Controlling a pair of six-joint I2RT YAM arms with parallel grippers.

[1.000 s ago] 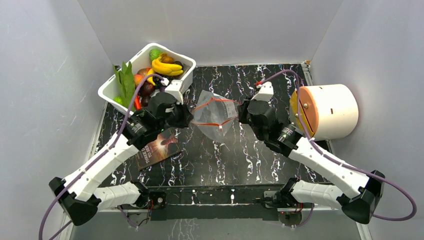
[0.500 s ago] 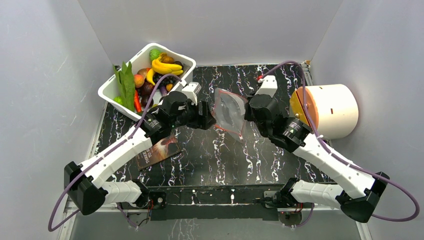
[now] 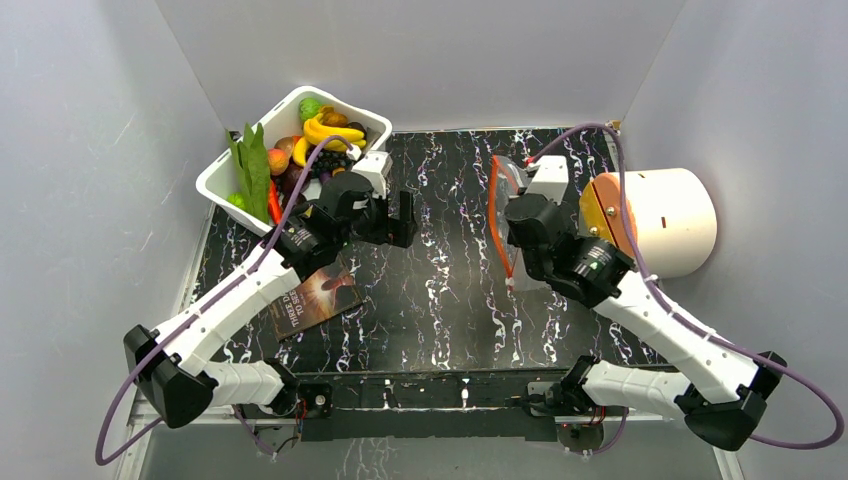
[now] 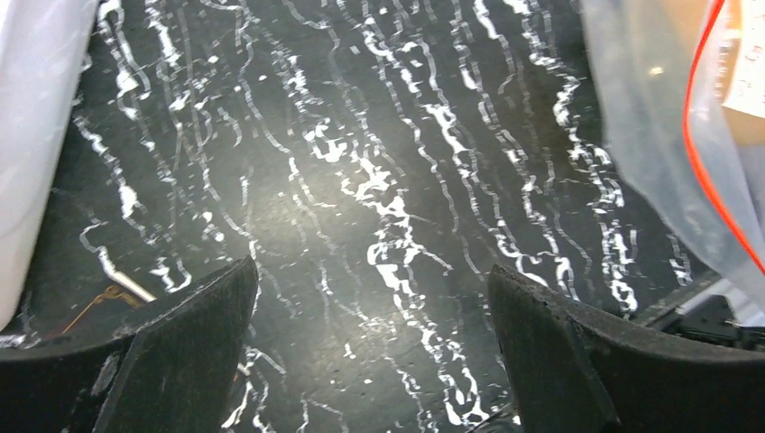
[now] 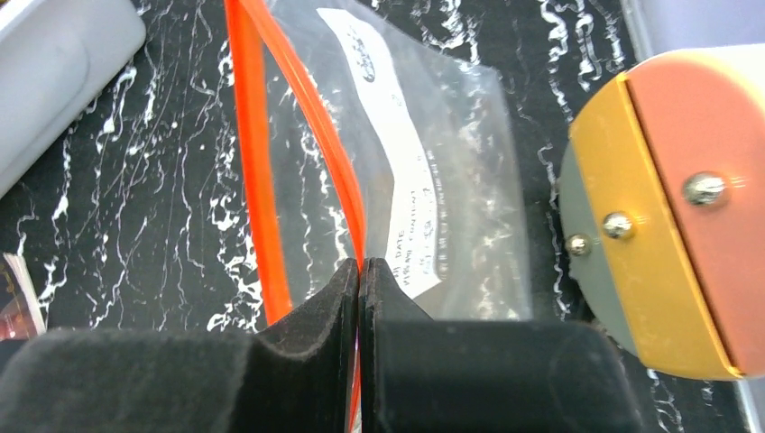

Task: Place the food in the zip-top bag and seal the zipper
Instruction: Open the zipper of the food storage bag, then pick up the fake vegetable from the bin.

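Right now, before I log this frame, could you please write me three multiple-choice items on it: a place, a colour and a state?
1. Where is the food? A in the white tub; B in the zip-top bag; C in the left gripper.
2. What colour is the zipper? A blue; B red-orange; C green.
3. What is the right gripper doing? A hanging open; B shut on the zip-top bag; C shut on nothing.

Answers:
1 A: the toy produce fills the tub, while the bag looks empty and the left gripper is open with nothing in it.
2 B: the strip shows red-orange in the right wrist view.
3 B: its fingers meet on the plastic by the zipper.
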